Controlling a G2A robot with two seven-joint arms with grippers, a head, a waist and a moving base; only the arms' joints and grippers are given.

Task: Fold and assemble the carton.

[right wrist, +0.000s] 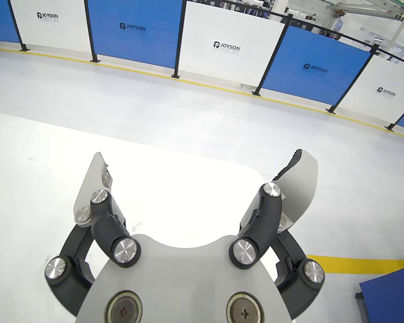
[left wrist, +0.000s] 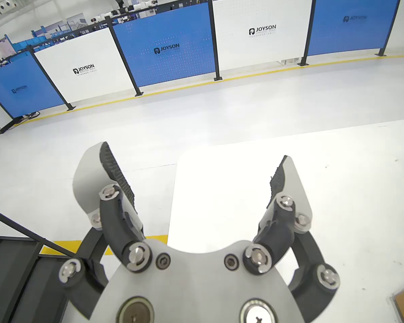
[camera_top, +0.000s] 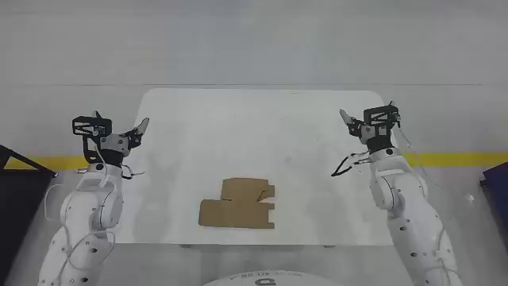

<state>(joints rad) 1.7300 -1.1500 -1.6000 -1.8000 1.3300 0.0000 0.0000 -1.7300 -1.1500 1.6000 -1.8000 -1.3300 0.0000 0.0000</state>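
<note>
Cardboard carton lies flat on the counter; left gripper and right gripper hang spread wide at opposite sides; lettered fence panels stand behind.

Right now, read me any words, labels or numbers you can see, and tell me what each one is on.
Carton: no print visible.
Table: none.
Fence panels: a logo with a brand word, repeated on each panel; the line beneath it is too small to read.
</note>
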